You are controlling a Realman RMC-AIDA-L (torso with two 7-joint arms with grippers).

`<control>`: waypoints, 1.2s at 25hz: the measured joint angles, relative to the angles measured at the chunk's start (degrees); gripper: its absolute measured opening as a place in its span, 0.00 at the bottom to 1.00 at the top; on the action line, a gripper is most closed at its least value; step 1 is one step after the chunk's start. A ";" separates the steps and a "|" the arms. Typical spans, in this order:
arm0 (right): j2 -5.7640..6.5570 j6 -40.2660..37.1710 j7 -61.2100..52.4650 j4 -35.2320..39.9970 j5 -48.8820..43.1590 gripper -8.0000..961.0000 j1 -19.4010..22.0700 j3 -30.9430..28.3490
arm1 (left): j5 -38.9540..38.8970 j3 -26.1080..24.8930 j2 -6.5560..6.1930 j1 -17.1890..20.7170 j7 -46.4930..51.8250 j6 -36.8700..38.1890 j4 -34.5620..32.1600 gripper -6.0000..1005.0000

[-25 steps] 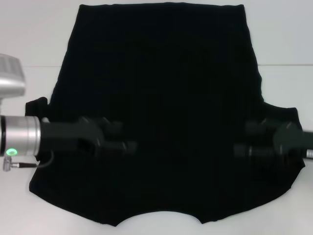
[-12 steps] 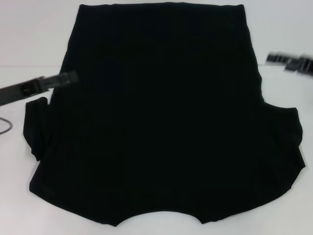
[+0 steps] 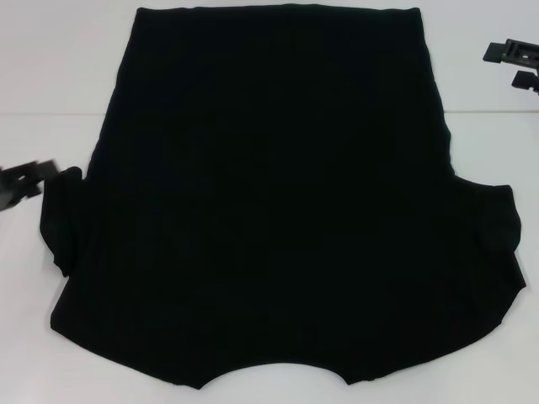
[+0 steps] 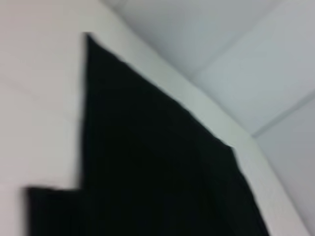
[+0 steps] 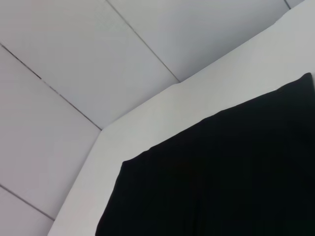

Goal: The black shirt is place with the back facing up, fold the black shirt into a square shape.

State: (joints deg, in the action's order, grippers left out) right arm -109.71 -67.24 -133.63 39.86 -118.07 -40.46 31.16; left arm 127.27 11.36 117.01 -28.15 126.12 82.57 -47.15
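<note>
Lab-like test bench: plain white table (image 3: 50,67), pale panelled floor (image 5: 74,64) (seams visible).

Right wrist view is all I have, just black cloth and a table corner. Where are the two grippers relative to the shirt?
Observer: The head view shows the right gripper off the black shirt, over bare table beside its far right corner.
Operator: And the left one?
Observer: The left gripper is at the shirt's left sleeve; I cannot tell if they touch.
Operator: Is it folded into a square?
Observer: No, the body lies spread out, with the neckline nearest the robot.
</note>
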 joint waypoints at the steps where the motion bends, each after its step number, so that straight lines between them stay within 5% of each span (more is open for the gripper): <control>1: 0.04 -0.14 -0.02 0.01 -0.01 0.95 0.00 0.00 | 1.55 -1.48 -0.09 0.18 1.00 -0.08 -0.02 0.62; 8: 0.14 -0.62 -0.09 -0.27 -0.05 0.95 -0.36 1.16 | 9.21 -2.93 -0.27 0.42 2.89 0.80 -0.73 0.58; 18: 0.20 -0.60 -0.15 -0.44 -0.05 0.94 -0.22 2.08 | 10.48 -2.02 0.09 0.41 -4.59 -0.59 -0.66 0.54; 30: 0.11 -0.70 -0.21 -0.57 -0.05 0.94 0.19 2.06 | 11.79 4.51 1.24 0.11 -4.21 -8.15 1.66 0.48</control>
State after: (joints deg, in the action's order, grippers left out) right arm -109.60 -67.94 -133.84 39.29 -118.12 -40.27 33.22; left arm 139.06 15.88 118.25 -28.05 121.92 74.42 -45.49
